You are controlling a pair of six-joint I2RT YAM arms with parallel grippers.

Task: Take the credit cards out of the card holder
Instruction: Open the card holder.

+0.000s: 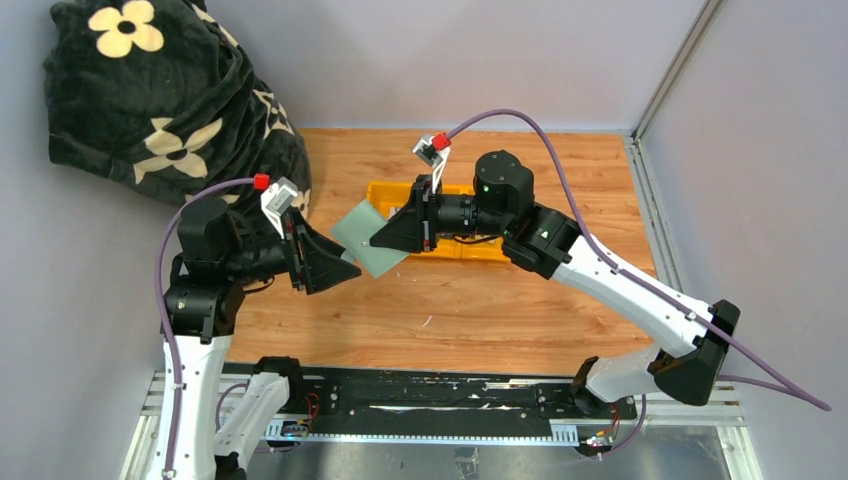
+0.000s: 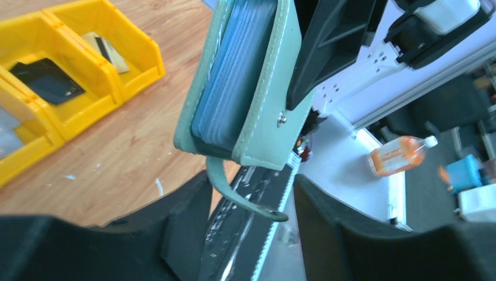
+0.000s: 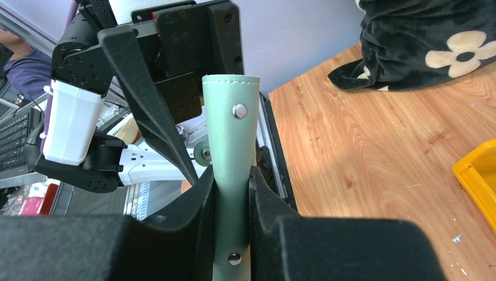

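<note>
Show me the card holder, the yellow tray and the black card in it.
Card holder (image 2: 263,88), left wrist view, green outer cover.
Tray (image 2: 140,76), left wrist view, front wall.
Black card (image 2: 47,82), left wrist view, its middle.

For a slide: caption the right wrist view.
Right pincer clamps the sage card holder, snap studs toward the camera, wooden table beyond.

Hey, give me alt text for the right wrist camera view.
The right gripper clamps the sage-green card holder, which rises up mid-frame with two snap studs showing. Behind it are the left arm, the wooden table and a black floral blanket.
</note>
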